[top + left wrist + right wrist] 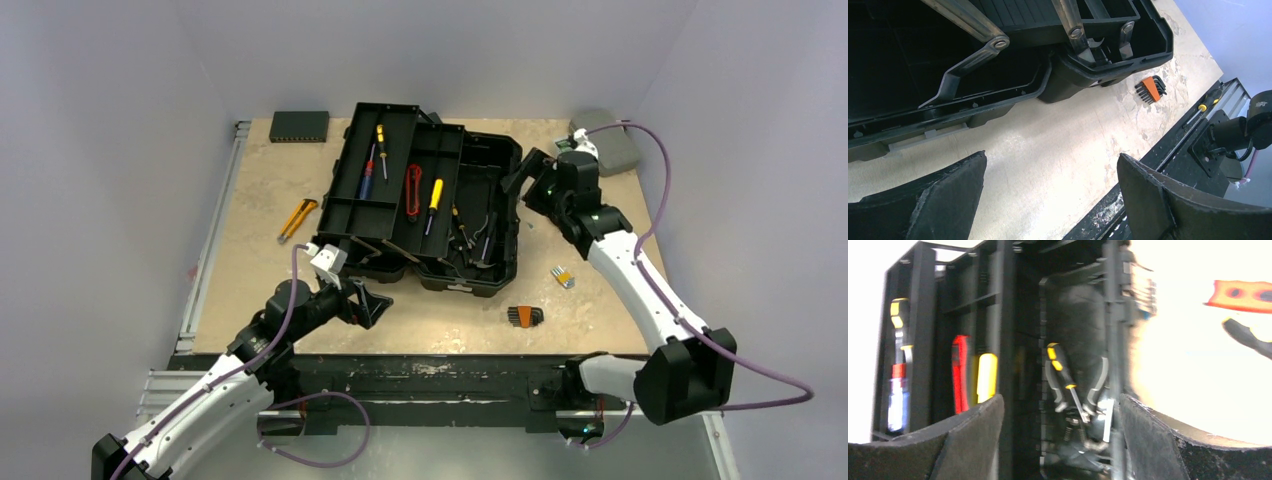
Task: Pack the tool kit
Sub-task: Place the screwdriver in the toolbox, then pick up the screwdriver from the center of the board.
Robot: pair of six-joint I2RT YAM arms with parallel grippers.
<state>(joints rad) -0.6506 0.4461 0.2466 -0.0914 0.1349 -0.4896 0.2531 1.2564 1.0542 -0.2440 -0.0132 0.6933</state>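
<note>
Toolbox point(505, 215) sitting open on desk point(265, 180), screwdrivers point(380, 140) & pliers point(1100, 382) lying inside. Utility knife point(297, 218), hex keys point(524, 316), yellow bit point(563, 276) waiting outside. I'm hovering R hand point(1060, 405), open & empty, at its right rim; L hand point(1050, 160) open.

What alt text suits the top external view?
An open black toolbox holding screwdrivers sits central, with the left pincer open at its near corner and the right pincer open at its right edge. Hex keys lie outside.

1 toolbox point(505, 160), 4 screwdrivers point(435, 195), 1 pliers point(486, 236), 2 utility knives point(297, 218), 1 hex-key set point(524, 316), 2 robot arms point(625, 265).
</note>
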